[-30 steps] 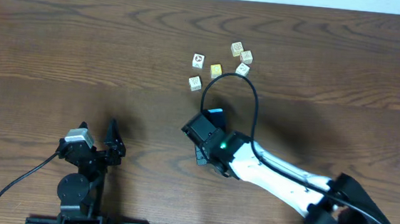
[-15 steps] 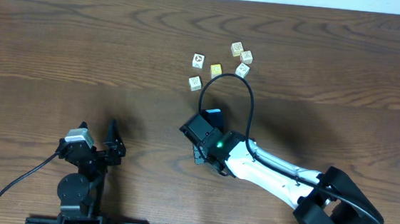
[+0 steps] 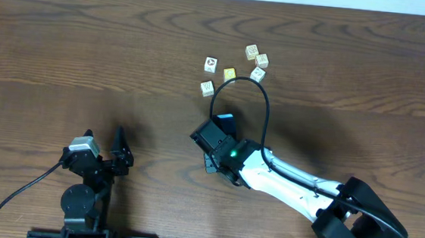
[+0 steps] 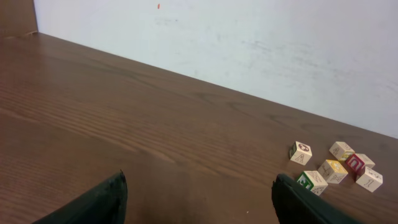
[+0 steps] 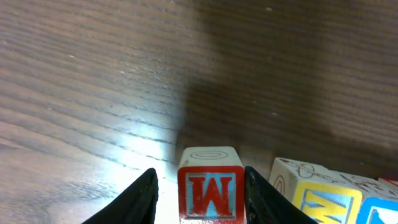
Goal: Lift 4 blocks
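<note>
Red-faced wooden letter cube with a red letter (image 5: 210,186) on a pale ground stands on the dark wood-grain worktop (image 3: 89,48), squarely between the two black fingers of the right tool (image 5: 200,196); the jaws are partly spread and bracket it without clamping, with a clear gap on one side and the other finger just beside or barely touching the cube, so I judge nothing is held; past that nearer finger, seen from the right wrist, the row runs off sideways: a yellow-faced wooden cube with whitish, marked other sides, then a blue-faced wooden cube (image 5: 380,213) cut by the frame edge, the two packed close and seemingly touching; the long axis of this row therefore lies along the line on which the jaws shut, not across it, and only the red end of it falls inside the jaws; from above the tool hides most of the row; the left tool (image 4: 202,202) rests wide open and empty, well apart from the row, so the right arm is plainly the nearer; a loose scatter of other small cubes (image 3: 230,75) lies farther up the worktop; lifting all four would, in my judgement, need either one grasp per cube or a squeeze on the row's two ends.
</note>
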You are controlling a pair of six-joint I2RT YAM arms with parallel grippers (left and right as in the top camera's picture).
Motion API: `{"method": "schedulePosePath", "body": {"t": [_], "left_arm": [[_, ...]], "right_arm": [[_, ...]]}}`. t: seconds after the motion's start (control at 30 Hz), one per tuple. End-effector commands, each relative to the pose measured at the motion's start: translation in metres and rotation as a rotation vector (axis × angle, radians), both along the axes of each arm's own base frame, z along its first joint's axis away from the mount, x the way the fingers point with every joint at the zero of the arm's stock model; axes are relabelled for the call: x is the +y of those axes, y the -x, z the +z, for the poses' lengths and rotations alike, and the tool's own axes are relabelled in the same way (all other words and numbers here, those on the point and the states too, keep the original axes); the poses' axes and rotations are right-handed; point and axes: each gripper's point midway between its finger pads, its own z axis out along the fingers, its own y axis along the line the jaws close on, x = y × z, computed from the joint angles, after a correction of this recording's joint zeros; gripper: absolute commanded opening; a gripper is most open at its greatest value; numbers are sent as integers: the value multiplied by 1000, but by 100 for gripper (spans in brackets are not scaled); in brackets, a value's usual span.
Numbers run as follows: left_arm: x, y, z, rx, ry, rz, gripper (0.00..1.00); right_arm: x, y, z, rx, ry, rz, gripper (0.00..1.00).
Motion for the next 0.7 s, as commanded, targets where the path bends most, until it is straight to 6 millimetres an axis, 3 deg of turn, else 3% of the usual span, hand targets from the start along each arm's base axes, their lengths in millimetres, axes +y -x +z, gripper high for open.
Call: {"method": "schedulePosePath", "body": {"t": [0.0,0.3,0.4,0.5,0.67], "left_arm": [[5,1,-16,54,-7,28,75],[5,1,-16,55,-7,28,75],[5,1,-16,55,-7,28,75],[5,1,-16,54,-7,28,75],[5,1,-16,54,-7,28,75]], "right_arm": [[1,-5,6,-24,22,32,41],[27,-14,58,-76,-64,139,41],[36,-11,62,-62,-97,179,31],[40,-4,58,-35,-108,197,9],[47,-1,48,-35,-94,222,3]]}}
